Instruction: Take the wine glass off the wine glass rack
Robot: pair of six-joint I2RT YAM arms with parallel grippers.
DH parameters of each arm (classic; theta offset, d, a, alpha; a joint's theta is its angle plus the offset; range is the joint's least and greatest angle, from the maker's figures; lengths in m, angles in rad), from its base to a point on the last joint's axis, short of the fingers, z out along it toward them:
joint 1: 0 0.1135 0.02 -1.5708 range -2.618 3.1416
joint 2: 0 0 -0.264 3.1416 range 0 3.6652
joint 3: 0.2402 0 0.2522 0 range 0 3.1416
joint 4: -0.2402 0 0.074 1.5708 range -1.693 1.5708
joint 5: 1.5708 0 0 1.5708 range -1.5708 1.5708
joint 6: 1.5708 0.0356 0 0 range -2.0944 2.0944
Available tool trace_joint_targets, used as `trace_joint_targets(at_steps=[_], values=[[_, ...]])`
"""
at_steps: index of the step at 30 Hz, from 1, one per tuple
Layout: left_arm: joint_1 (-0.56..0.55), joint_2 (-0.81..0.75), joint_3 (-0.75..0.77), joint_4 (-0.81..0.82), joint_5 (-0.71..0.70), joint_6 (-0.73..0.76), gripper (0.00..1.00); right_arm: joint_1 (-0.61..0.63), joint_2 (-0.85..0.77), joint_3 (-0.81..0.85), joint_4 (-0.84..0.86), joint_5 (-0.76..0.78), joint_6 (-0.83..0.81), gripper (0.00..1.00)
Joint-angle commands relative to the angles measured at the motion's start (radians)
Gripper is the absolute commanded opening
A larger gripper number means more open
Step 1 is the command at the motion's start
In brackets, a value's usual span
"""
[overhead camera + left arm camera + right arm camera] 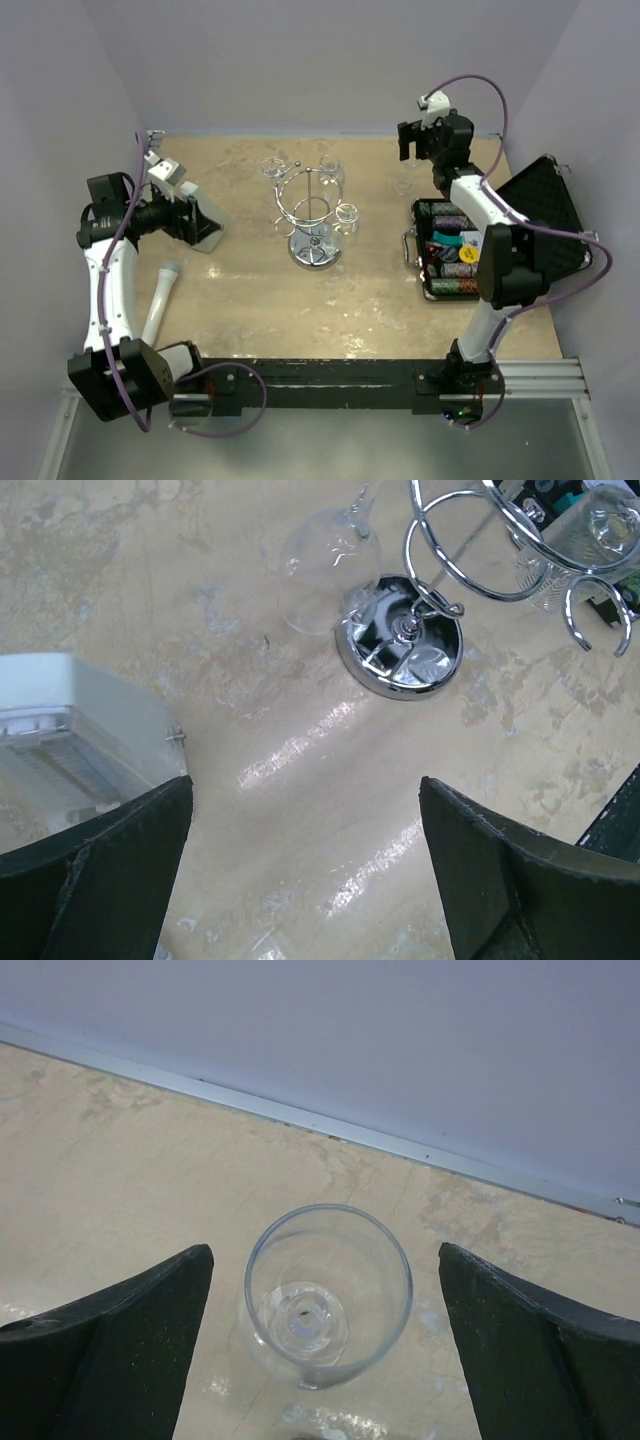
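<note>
Rack (pixel 314 215): stands on its round foot in the middle of the table (pixel 250 290), pole straight up, hooks in a ring so glasses can hang by their feet.
Glass (pixel 328 1295): off the rack, on the table to the right of the rack and a bit further back, well apart from the hooks. Upright, mouth up, foot flat down, so no tipping.
Right gripper (pixel 326 1260): above that glass, on the far right side of the rack. Wide open, one finger on each side of the glass, holding nothing. Probably kept wide so as not to bump the rim.
Left gripper (pixel 305 785): to the left of the rack, looking down at the rack's foot. Wide open too, nothing inside. Well apart from the rack, likely to stay out of the way.
Other glasses (pixel 325 555): hanging mouth down from the hooks, stems caught in the wire.
Case (pixel 470 250): open, further right of the rack than the glass, not touching it.
How far: looks almost done, glass down and free.
Next: probably lift the right gripper straight up.
Watch out: a sideways move could knock the glass over.
</note>
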Motion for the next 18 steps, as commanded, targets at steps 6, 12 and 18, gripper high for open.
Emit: trace_joint_targets(at_steps=[6, 12, 18], values=[[-0.241, -0.083, -0.154, 0.469, 0.052, 0.020, 0.97, -0.005, -0.209, 0.107, -0.178, -0.036, 0.033, 0.99], [-0.279, 0.069, -0.105, 0.610, 0.104, 0.028, 0.74, -0.005, -0.307, 0.117, -0.204, -0.098, 0.069, 0.99], [-0.300, 0.184, -0.050, 0.701, 0.098, 0.002, 0.69, -0.005, -0.397, 0.103, -0.198, -0.176, 0.080, 0.98]])
